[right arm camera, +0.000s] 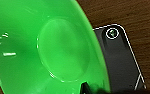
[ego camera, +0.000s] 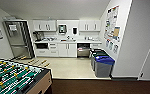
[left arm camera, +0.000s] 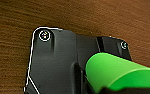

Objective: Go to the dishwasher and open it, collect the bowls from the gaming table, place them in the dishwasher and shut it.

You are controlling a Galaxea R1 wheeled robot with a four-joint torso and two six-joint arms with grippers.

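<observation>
Head view looks into a kitchenette across a pale floor (ego camera: 68, 66). The dishwasher (ego camera: 83, 51) sits right of centre under the counter (ego camera: 68, 41), its silver front facing the camera and its dark top part showing; I cannot tell how far it is open. White cabinet doors (ego camera: 67, 50) stand just left of it, and blue-lidded bins (ego camera: 103, 65) line the right wall near it. A foosball table (ego camera: 17, 80) fills the lower left, its long axis running toward the lower right. Open floor lies between them.

Right wrist view shows a lime green bowl (right arm camera: 46, 47) close up, hollow facing the camera, over brown wood-grain floor (right arm camera: 131, 12). Left wrist view shows a green bowl. Whether either gripper is clamped cannot be told.
</observation>
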